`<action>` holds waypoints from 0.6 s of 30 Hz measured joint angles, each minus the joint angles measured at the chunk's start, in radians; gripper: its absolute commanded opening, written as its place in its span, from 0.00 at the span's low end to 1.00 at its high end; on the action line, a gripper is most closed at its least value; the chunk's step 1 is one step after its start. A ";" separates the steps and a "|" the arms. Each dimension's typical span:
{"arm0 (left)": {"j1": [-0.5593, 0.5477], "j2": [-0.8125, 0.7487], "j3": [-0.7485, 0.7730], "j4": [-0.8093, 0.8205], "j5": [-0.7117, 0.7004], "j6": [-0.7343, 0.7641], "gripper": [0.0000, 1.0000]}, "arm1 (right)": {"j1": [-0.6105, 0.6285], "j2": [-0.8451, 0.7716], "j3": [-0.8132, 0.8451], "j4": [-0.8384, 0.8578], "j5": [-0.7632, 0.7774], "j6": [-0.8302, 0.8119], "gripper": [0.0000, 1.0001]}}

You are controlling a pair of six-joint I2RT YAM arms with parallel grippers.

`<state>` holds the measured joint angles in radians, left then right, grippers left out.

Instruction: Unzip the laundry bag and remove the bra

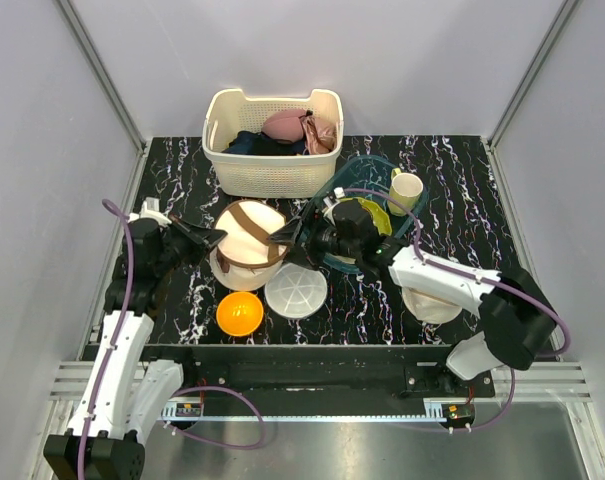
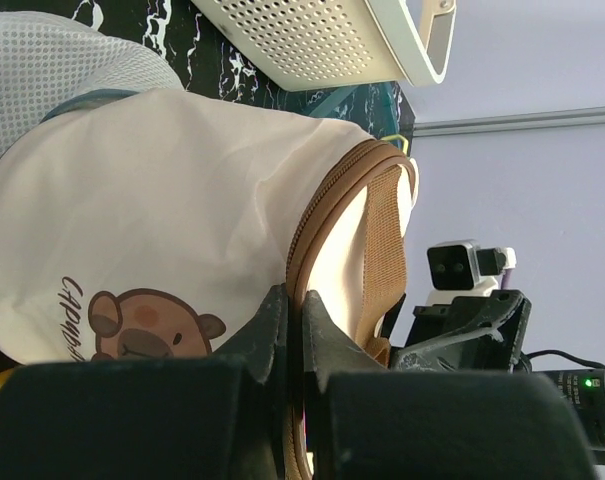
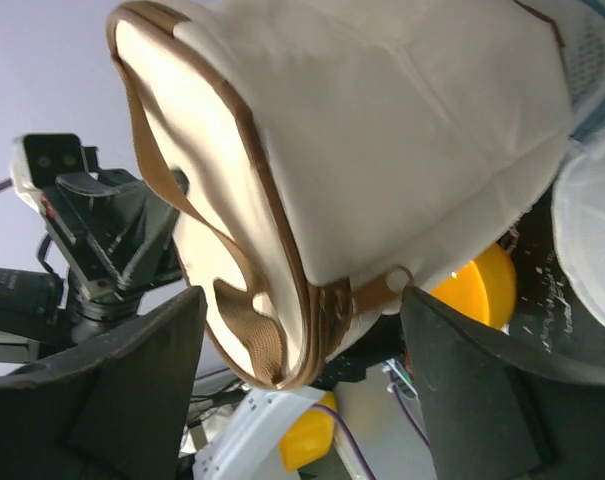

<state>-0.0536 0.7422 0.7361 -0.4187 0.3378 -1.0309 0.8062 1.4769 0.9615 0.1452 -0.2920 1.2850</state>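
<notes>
The cream-beige laundry bag with its brown zipper band and brown strap sits at the table's middle left. It looks zipped shut, and no bra shows from it. My left gripper is at the bag's left side. In the left wrist view it is shut on the zipper band at the bag's edge. My right gripper is at the bag's right side. In the right wrist view it is open, with its fingers wide on either side of the bag's zipper seam, not touching it.
A cream basket of clothes stands behind the bag. An orange bowl and a translucent white bowl lie in front of it. A teal mesh bowl and a cup are to the right.
</notes>
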 measured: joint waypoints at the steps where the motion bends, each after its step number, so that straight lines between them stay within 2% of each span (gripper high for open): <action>1: 0.000 -0.006 -0.004 0.002 -0.002 -0.003 0.00 | 0.002 0.012 0.002 0.020 -0.007 0.008 0.69; 2: 0.000 -0.011 -0.006 0.001 -0.003 -0.006 0.00 | 0.004 0.024 0.003 0.046 -0.012 0.019 0.62; 3: 0.000 -0.014 -0.008 0.002 -0.003 -0.010 0.00 | 0.006 0.035 0.003 0.070 -0.016 0.031 0.50; 6: 0.000 -0.019 -0.009 0.003 -0.004 -0.015 0.00 | 0.006 0.051 0.003 0.108 -0.016 0.058 0.30; 7: 0.000 -0.021 -0.010 0.004 -0.005 -0.016 0.00 | 0.006 0.052 0.003 0.116 -0.015 0.066 0.17; 9: 0.000 -0.022 -0.013 0.006 -0.008 -0.017 0.00 | 0.006 0.052 0.003 0.130 -0.015 0.076 0.00; 11: 0.001 -0.021 -0.021 0.011 -0.013 -0.016 0.02 | 0.006 0.052 0.004 0.138 -0.013 0.075 0.00; 12: 0.001 -0.019 -0.025 0.012 -0.013 -0.012 0.11 | 0.006 0.051 0.004 0.137 -0.012 0.071 0.00; 13: 0.001 -0.006 -0.025 0.015 -0.008 -0.002 0.26 | 0.006 0.050 0.005 0.129 -0.007 0.070 0.00; 16: -0.002 0.063 0.018 -0.021 0.015 0.093 0.39 | 0.006 0.045 0.016 0.089 0.010 0.063 0.00; 17: -0.006 0.107 0.062 -0.056 0.024 0.141 0.60 | 0.006 0.044 0.022 0.080 0.015 0.061 0.00; 18: -0.012 0.150 0.102 -0.077 0.024 0.186 0.71 | 0.005 0.043 0.035 0.059 0.023 0.061 0.00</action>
<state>-0.0654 0.8917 0.8383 -0.4961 0.3618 -0.8452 0.8112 1.5196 0.9966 0.2039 -0.2695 1.3457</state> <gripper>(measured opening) 0.371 0.110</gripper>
